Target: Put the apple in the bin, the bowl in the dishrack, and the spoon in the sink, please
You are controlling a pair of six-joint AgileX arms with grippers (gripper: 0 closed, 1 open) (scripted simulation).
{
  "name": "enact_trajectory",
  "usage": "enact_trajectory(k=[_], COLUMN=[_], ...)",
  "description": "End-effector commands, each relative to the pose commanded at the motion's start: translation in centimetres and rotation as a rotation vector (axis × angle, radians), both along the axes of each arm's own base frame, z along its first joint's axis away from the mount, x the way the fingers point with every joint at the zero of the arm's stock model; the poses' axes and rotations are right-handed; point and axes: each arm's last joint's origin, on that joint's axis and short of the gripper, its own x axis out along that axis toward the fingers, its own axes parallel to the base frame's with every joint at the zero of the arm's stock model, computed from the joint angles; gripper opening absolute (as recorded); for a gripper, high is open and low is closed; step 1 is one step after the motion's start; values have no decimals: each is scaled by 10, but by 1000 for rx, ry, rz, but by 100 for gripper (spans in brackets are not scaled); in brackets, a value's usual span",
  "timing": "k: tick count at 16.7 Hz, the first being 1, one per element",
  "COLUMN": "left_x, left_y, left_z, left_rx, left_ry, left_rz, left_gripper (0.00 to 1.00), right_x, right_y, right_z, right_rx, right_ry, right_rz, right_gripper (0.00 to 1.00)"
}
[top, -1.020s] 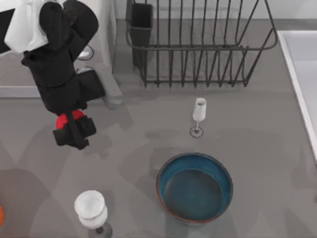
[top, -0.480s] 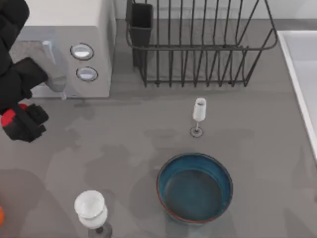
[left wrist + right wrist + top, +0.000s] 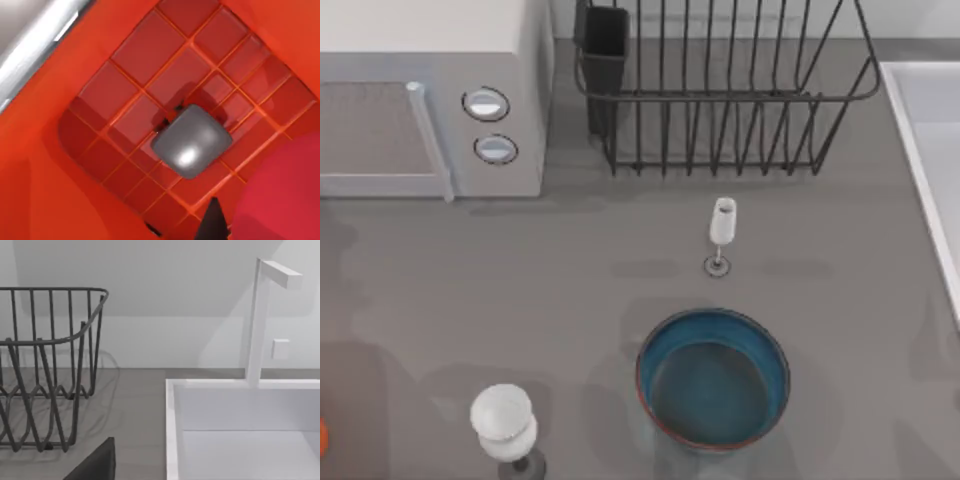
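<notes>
In the left wrist view the red apple looms close, beside a black fingertip of my left gripper, which is shut on it above the inside of the orange-red bin. A sliver of the bin shows at the table's left edge. The blue bowl stands upright at the front middle. At the back stands the black wire dishrack. The white sink lies at the right. A dark part of my right gripper sits near the rack and sink. The spoon is out of view.
A white microwave stands at the back left. One wine glass stands between rack and bowl, another at the front left. A grey rounded lump lies on the bin's gridded floor. A white faucet rises behind the sink.
My left arm carried the apple leftward, out past the top view's left edge, uncovering the microwave. The bowl and both glasses have not moved.
</notes>
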Motion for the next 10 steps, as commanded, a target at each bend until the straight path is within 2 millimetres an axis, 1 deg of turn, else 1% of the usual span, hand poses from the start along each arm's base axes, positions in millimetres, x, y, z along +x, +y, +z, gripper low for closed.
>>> enact_trajectory(k=[2, 3, 7, 8, 10], left_x=[-12, -14, -10, -10, -9], left_y=[6, 6, 4, 5, 6], left_z=[4, 4, 6, 2, -13], left_rx=[7, 8, 1, 1, 2], left_ry=[-13, -15, -40, -39, -34], left_rz=[69, 77, 61, 59, 64], left_gripper=[0, 0, 0, 0, 0], right_x=[0, 0, 0, 0, 0], right_y=[0, 0, 0, 0, 0], right_z=[0, 0, 0, 0, 0], right_rx=[0, 0, 0, 0, 0], right_ry=[0, 0, 0, 0, 0], right_rz=[0, 0, 0, 0, 0], right_gripper=[100, 100, 100, 100, 100])
